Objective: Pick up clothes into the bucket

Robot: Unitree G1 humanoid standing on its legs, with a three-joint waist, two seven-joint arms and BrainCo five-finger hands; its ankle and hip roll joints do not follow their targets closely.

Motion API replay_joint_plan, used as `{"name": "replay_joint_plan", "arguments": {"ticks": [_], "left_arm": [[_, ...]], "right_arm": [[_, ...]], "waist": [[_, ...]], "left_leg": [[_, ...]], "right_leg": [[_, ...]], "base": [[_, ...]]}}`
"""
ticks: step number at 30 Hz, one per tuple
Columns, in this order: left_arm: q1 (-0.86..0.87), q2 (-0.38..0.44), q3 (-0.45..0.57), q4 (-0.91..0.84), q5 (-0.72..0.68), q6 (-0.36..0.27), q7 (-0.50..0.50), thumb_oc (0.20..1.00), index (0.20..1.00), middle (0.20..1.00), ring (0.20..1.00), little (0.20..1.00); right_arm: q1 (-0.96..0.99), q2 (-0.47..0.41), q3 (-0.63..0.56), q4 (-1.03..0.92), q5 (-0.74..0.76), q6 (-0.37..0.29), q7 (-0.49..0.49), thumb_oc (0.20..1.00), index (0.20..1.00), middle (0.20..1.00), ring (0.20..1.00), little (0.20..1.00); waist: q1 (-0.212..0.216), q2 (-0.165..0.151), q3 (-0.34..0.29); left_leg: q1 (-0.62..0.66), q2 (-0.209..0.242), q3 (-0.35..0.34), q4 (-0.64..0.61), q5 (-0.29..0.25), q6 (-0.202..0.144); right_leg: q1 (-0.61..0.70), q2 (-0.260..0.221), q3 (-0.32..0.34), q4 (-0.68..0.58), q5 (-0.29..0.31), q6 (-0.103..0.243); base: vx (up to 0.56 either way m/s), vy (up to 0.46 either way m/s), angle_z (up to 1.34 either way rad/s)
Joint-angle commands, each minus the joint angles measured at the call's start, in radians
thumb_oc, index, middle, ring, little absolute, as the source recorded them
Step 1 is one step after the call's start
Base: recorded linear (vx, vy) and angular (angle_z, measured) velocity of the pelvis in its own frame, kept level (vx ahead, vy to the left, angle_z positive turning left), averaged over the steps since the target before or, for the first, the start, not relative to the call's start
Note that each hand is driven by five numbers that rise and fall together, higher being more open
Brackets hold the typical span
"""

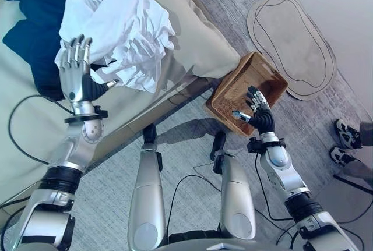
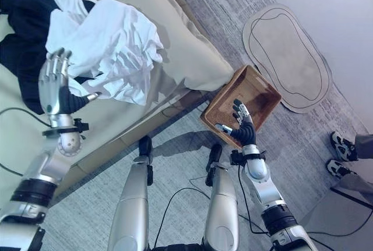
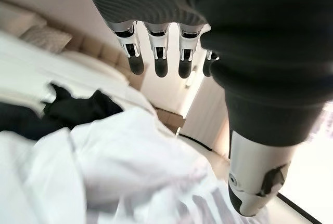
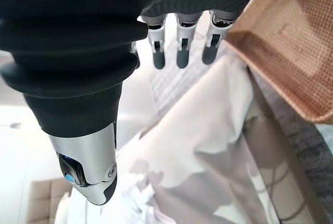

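L hand (image 1: 74,79) hovers over the bed (image 1: 35,128), fingers (image 1: 77,53) straight and spread, holding nothing, just beside the white garment (image 1: 125,32) crumpled on the bed w/ dark clothes (image 1: 32,32) behind it. R hand (image 1: 259,114) w/ fingers relaxed, apart, empty, sits over the wicker basket (image 1: 245,85) on the carpet (image 1: 192,146) by the bed's edge.

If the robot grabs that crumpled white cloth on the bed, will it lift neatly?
Probably not. The white garment lies in deep soft folds, so it should droop and trail. It looks light. It overlaps a dark garment, which might drag along. The left hand beside it is open.
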Motion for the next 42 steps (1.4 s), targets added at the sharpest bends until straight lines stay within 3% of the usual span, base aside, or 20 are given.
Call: {"name": "replay_joint_plan", "arguments": {"ticks": [1, 11, 17, 26, 28, 29, 30, 42], "left_arm": [[-0.061, 0.051, 0.016, 0.013, 0.054, 0.02, 0.04, 1.0, 1.0, 1.0, 1.0, 1.0], [-0.23, 0.155, -0.103, 0.191, 0.11, 0.09, -0.003, 1.0, 1.0, 1.0, 1.0, 1.0], [-0.317, 0.163, -0.216, 0.359, 0.104, 0.107, -0.04, 1.0, 1.0, 1.0, 1.0, 1.0], [-0.384, 0.156, -0.293, 0.506, 0.091, 0.133, -0.099, 1.0, 1.0, 1.0, 1.0, 1.0], [-0.384, 0.15, -0.292, 0.514, 0.082, 0.132, -0.11, 0.545, 0.545, 0.545, 0.545, 0.545], [-0.381, 0.148, -0.288, 0.506, 0.083, 0.131, -0.111, 0.282, 0.282, 0.282, 0.282, 0.282], [-0.369, 0.147, -0.278, 0.497, 0.075, 0.124, -0.112, 0.2, 0.2, 0.2, 0.2, 0.2], [-0.284, 0.112, -0.242, 0.486, 0.068, 0.107, -0.116, 0.2, 0.2, 0.2, 0.2, 0.2]], "right_arm": [[0.019, -0.028, -0.027, -0.087, 0.003, -0.063, 0.009, 1.0, 1.0, 1.0, 1.0, 1.0], [0.007, -0.047, -0.028, -0.078, 0.015, -0.066, 0.032, 1.0, 1.0, 1.0, 1.0, 1.0], [-0.008, -0.054, -0.017, -0.074, 0.01, -0.067, 0.037, 1.0, 1.0, 1.0, 1.0, 1.0], [-0.01, -0.065, -0.019, -0.087, 0.012, -0.065, 0.043, 1.0, 1.0, 1.0, 1.0, 1.0], [-0.009, -0.064, -0.022, -0.084, 0.008, -0.063, 0.042, 1.0, 1.0, 1.0, 1.0, 1.0], [-0.006, -0.062, -0.025, -0.083, 0.006, -0.063, 0.043, 1.0, 1.0, 1.0, 1.0, 1.0], [-0.003, -0.061, -0.026, -0.085, 0.007, -0.063, 0.046, 1.0, 1.0, 1.0, 1.0, 1.0], [-0.001, -0.046, -0.013, -0.072, -0.004, -0.06, 0.052, 1.0, 1.0, 1.0, 1.0, 1.0]], "waist": [[-0.012, -0.028, -0.022], [-0.054, -0.035, -0.033], [-0.078, -0.039, -0.041], [-0.1, -0.045, -0.056], [-0.102, -0.044, -0.058], [-0.102, -0.043, -0.059], [-0.101, -0.041, -0.06], [-0.091, -0.031, -0.076]], "left_leg": [[-0.037, -0.029, 0.052, 0.093, -0.089, 0.061], [-0.104, -0.027, 0.059, 0.086, -0.079, 0.067], [-0.132, -0.024, 0.068, 0.085, -0.073, 0.071], [-0.159, -0.02, 0.08, 0.094, -0.074, 0.079], [-0.156, -0.022, 0.082, 0.089, -0.075, 0.08], [-0.154, -0.022, 0.083, 0.088, -0.075, 0.081], [-0.152, -0.022, 0.084, 0.085, -0.075, 0.082], [-0.092, -0.025, 0.089, 0.035, -0.062, 0.079]], "right_leg": [[-0.042, 0.012, 0.028, -0.04, 0.065, 0.009], [-0.11, 0.019, 0.036, -0.054, 0.085, 0.015], [-0.142, 0.023, 0.044, -0.06, 0.101, 0.02], [-0.177, 0.027, 0.057, -0.065, 0.115, 0.025], [-0.177, 0.028, 0.06, -0.067, 0.116, 0.027], [-0.177, 0.029, 0.061, -0.067, 0.117, 0.028], [-0.178, 0.027, 0.061, -0.07, 0.119, 0.027], [-0.133, 0.025, 0.056, -0.096, 0.127, 0.028]], "base": [[-0.02, 0.023, -0.04], [0.0, 0.014, -0.06], [0.0, 0.032, -0.02], [0.0, 0.029, -0.06], [0.0, 0.01, -0.02], [0.0, 0.036, -0.03], [0.0, 0.032, -0.04], [0.0, 0.006, -0.02]]}}
